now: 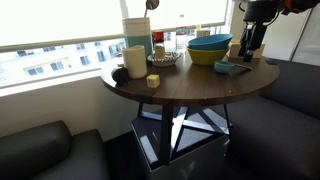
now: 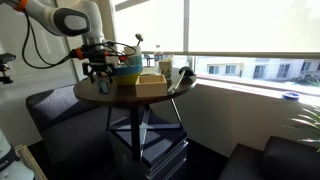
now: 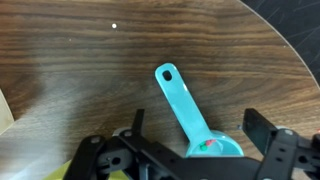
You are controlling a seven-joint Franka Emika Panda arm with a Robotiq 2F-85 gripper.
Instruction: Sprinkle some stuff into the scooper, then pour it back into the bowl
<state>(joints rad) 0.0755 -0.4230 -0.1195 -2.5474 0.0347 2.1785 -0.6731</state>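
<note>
Supporting surface: round dark wooden table (image 1: 185, 88), dishes grouped toward the window side.
Arm: white arm (image 2: 55, 18) reaching down over the table edge.
Bowl: teal bowl (image 1: 211, 42) sits nested in a yellow bowl (image 1: 203, 57), near the gripper.
Gripper: gripper (image 3: 197, 122) hovers low over the scooper; jaws spread wide, one either side of it, gripping nothing.
Scooper: scooper (image 3: 188, 112) lies flat on the wood just beside the bowls, handle pointing away from the gripper.

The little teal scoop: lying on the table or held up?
Lying: the scooper rests flat on the table, gripper open over it.
</note>
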